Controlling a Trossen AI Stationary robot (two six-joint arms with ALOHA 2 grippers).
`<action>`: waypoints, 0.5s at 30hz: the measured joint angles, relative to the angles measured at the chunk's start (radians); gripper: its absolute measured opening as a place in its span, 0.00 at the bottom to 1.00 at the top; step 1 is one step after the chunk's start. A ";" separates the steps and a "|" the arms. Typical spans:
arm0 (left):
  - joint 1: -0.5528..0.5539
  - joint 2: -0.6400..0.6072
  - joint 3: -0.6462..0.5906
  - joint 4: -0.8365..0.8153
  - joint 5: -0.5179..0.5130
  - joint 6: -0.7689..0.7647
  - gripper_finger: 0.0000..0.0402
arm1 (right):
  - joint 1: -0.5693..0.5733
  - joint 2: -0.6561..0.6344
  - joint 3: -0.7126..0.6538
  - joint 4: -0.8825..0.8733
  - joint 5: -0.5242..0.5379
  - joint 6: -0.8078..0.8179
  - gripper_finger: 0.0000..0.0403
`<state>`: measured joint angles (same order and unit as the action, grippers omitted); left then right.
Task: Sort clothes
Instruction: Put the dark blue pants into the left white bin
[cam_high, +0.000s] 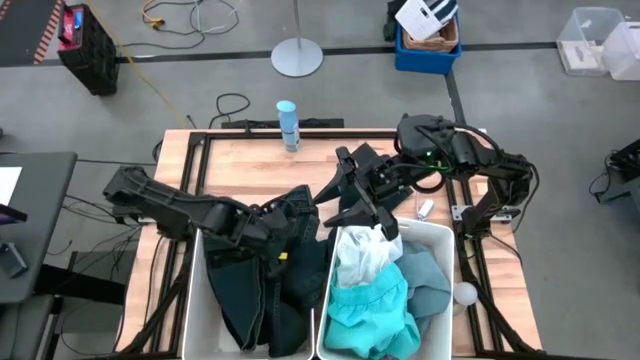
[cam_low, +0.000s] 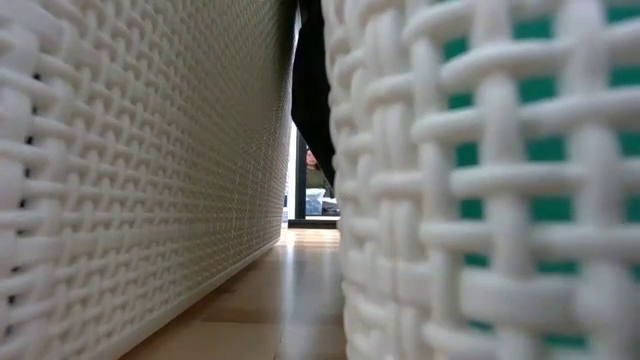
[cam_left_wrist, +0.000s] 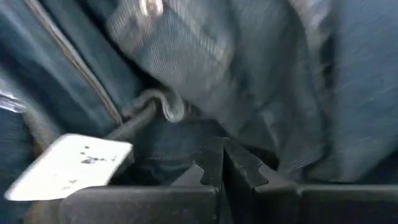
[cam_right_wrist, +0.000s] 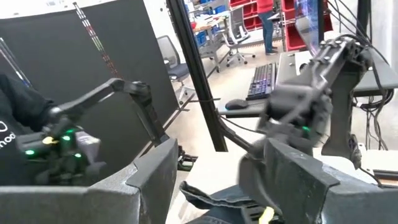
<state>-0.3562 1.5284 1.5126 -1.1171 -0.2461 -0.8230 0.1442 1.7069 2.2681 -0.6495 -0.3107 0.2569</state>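
High view: showed two white bins (cam_high: 437, 236) side by side at the near edge of the tabletop (cam_high: 250, 165). Held dark clothes (cam_high: 262, 285) in the left bin, piled loosely and spilling over the shared rim. Held three lighter clothes in the right bin: one white (cam_high: 362, 252), one grey-blue (cam_high: 428, 278), one turquoise (cam_high: 368, 305). Could not count the dark ones apart in the heap. Put the left gripper (cam_high: 272, 232) down at the top of the dark pile, and the right gripper (cam_high: 352, 190) raised behind the bins, near the white piece. Left one slim blue bottle (cam_high: 287, 124) standing at the far edge, well apart.

Low view: filled by the woven walls of both bins, with turquoise showing through the right one and a dark strip of fabric (cam_low: 312, 90) hanging in the gap between them.

Left wrist view: looked into folds of dark denim-like cloth (cam_left_wrist: 261, 81) with a seam and a pale label (cam_left_wrist: 68, 165); fingertips met, clamped on a pinch of that cloth.

Right wrist view: faced the room, fingers spread wide with nothing between them.

Judged soft, limp and light, likely to drape and snag on the rim; best taken at a thick fold or seam, not a loose edge.
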 joint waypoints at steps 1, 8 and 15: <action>0.009 -0.017 -0.045 0.032 0.020 0.000 0.00 | 0.001 0.000 0.000 0.000 0.000 0.000 0.64; 0.072 -0.125 -0.365 0.231 0.184 -0.055 0.00 | 0.000 0.000 0.000 -0.001 0.000 0.000 0.64; 0.086 -0.163 -0.598 0.356 0.321 -0.187 0.00 | 0.000 0.000 0.000 -0.001 0.000 -0.001 0.64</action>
<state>-0.2707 1.3659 0.9142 -0.7613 0.0751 -1.0095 0.1444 1.7069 2.2681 -0.6500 -0.3106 0.2558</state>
